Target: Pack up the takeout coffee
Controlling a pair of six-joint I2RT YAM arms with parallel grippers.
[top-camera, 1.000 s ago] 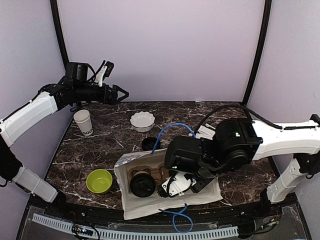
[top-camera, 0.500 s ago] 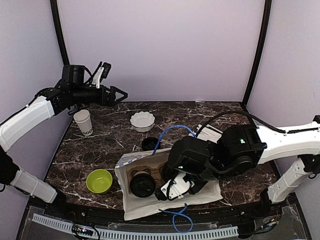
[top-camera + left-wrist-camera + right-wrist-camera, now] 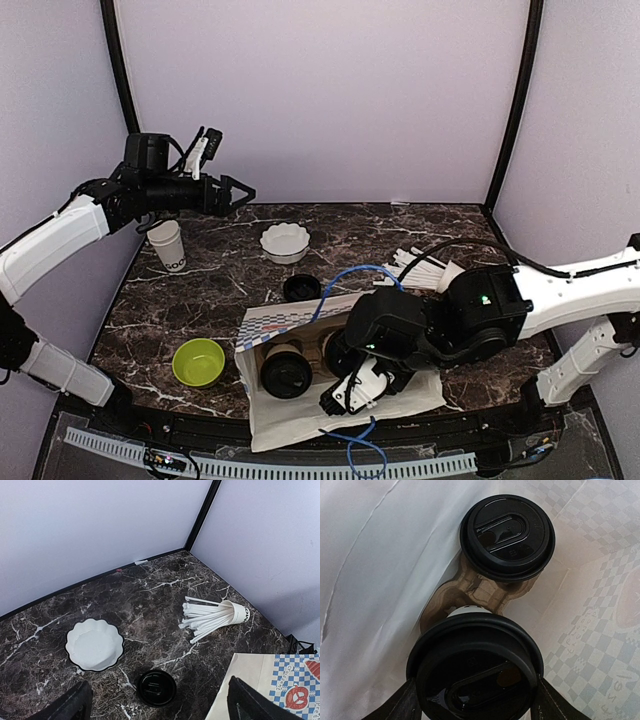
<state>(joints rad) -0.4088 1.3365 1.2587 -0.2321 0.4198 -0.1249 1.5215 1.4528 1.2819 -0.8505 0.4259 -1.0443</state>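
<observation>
One black-lidded cup [image 3: 507, 530] stands in the carrier [image 3: 470, 587], a second lidded cup [image 3: 476, 667] beside it, a lidless cup [image 3: 168, 245] apart.

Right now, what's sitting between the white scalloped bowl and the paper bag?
A round black lid, lying flat; the top view shows it between the bowl and the bag.

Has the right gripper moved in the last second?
Yes. In the top view the right gripper, holding a coffee cup, has shifted down the picture, away from the scalloped bowl.
</observation>
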